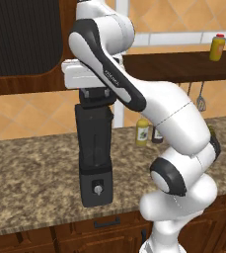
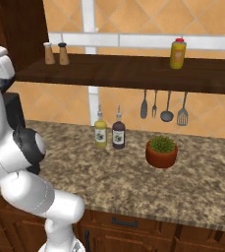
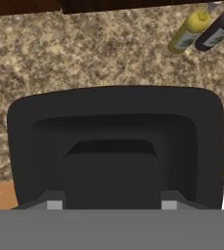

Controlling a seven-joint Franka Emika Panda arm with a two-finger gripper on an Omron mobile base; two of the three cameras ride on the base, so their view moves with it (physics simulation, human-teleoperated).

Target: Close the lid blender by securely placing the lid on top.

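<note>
Blender [image 1: 95,153] near counter's [image 1: 30,168] front edge | lid [image 3: 116,146] clamped by its raised centre in closed gripper [image 1: 95,94], right at jar's rim | step: seating lid | next: square corners, press flush, release.

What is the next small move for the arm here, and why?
Probably lower straight down a little, then release. The gripper is shut on the lid directly above the blender, and from the hand view the lid looks squared over the jar, though full seating is unclear.
</note>
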